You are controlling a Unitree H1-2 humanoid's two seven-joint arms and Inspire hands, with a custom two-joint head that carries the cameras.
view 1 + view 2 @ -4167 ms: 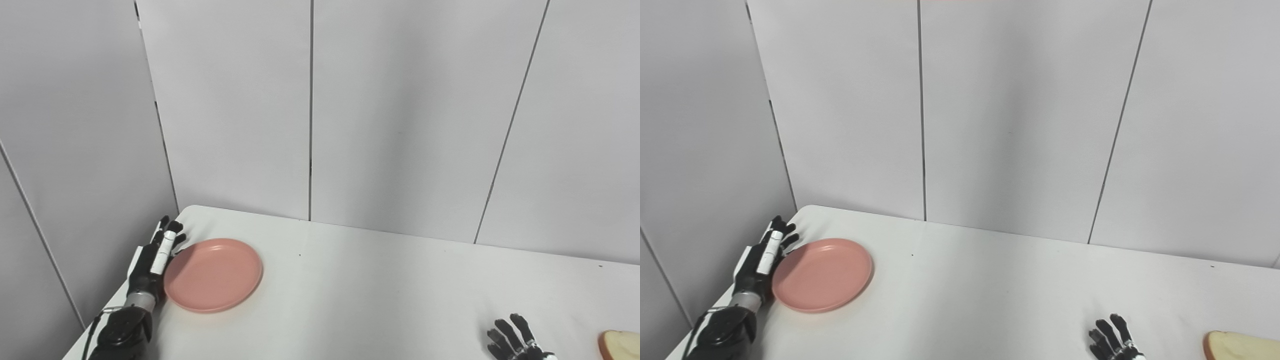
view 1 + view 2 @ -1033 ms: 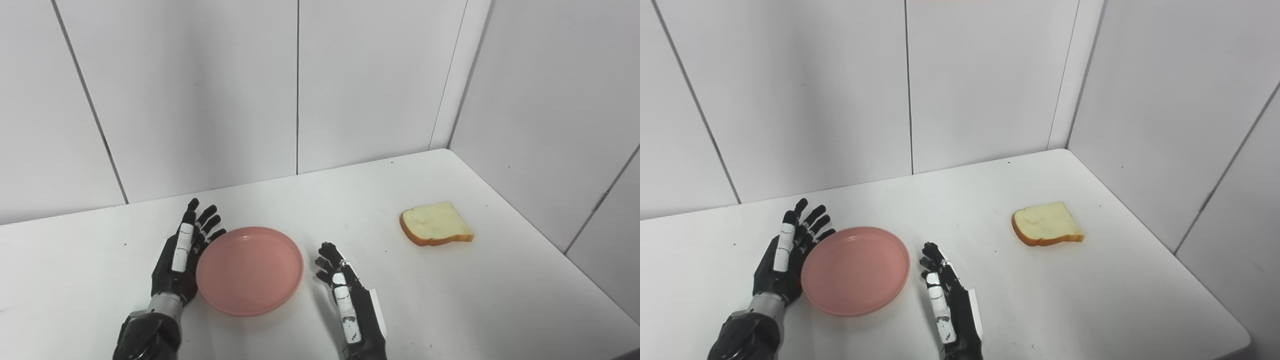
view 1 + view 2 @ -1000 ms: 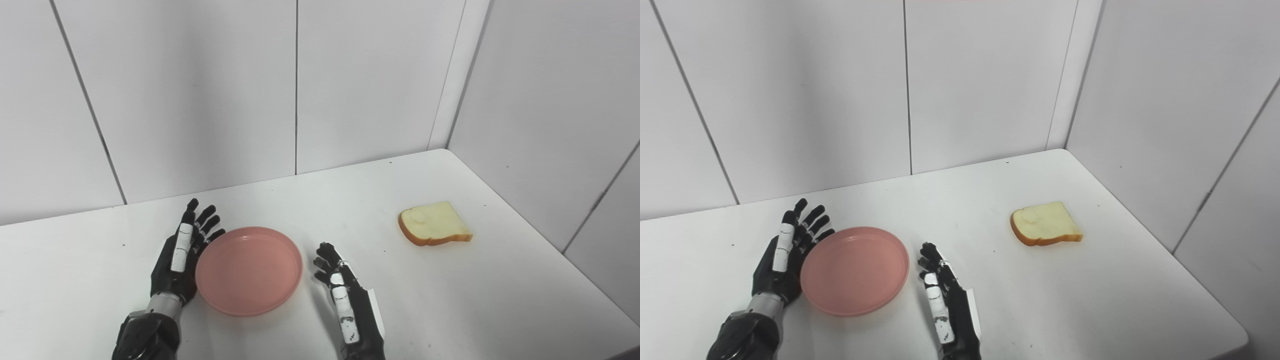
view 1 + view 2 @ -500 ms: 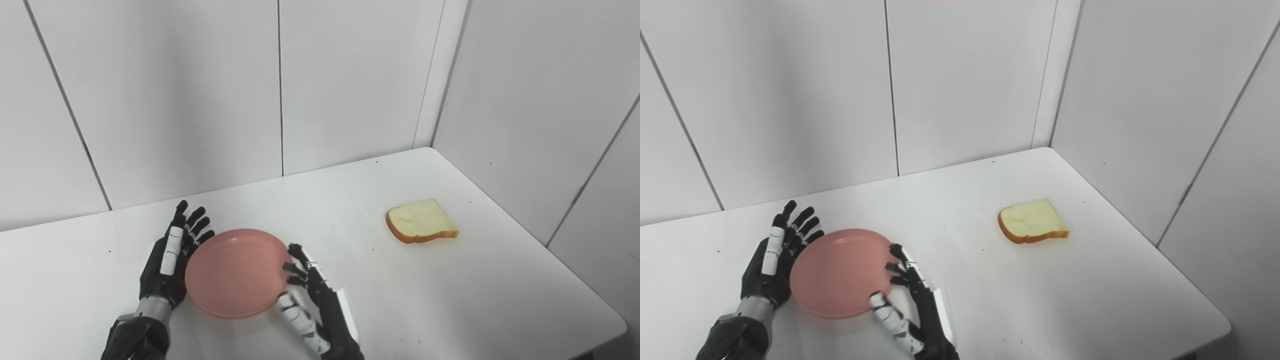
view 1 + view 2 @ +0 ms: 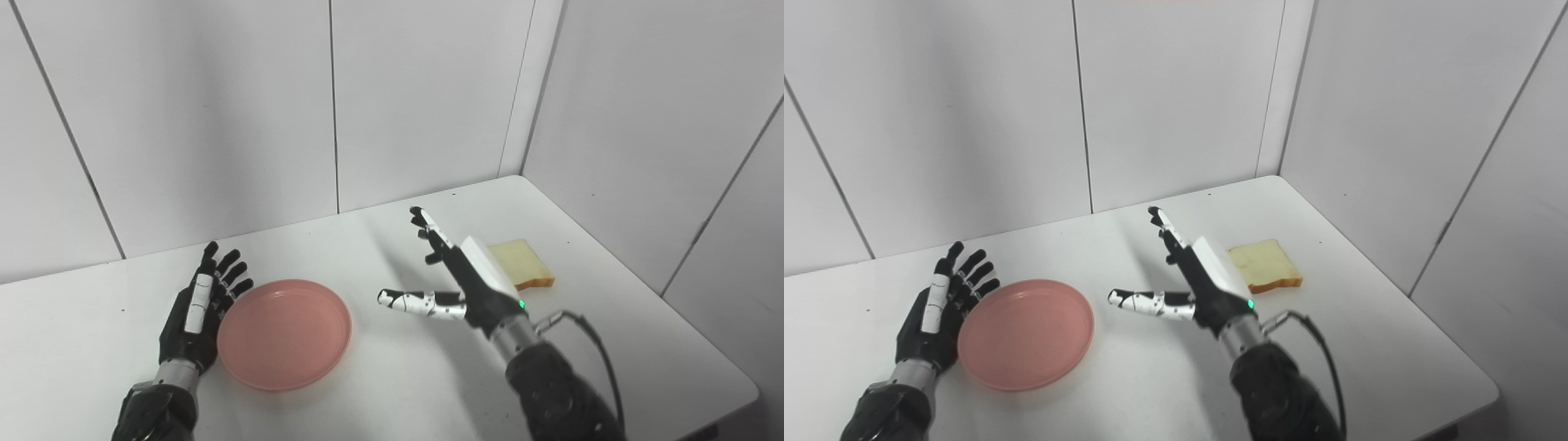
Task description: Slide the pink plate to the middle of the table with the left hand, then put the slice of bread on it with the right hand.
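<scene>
Looking through the left eye, a white table met grey wall panels. The right hand was raised, empty, fingers spread, partly hiding the slice of bread at its 2 o'clock. Bare tabletop separated it from the round, shallow pink plate at 9 o'clock.

Through the right eye, the left hand lay empty, fingers apart, against the plate's 9 o'clock rim. The bread, pale with a tan crust, lay flat near the table's right edge.

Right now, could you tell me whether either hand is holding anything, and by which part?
Nothing is held. The left hand lies open beside the pink plate; the right hand is open above the table, short of the bread.
</scene>
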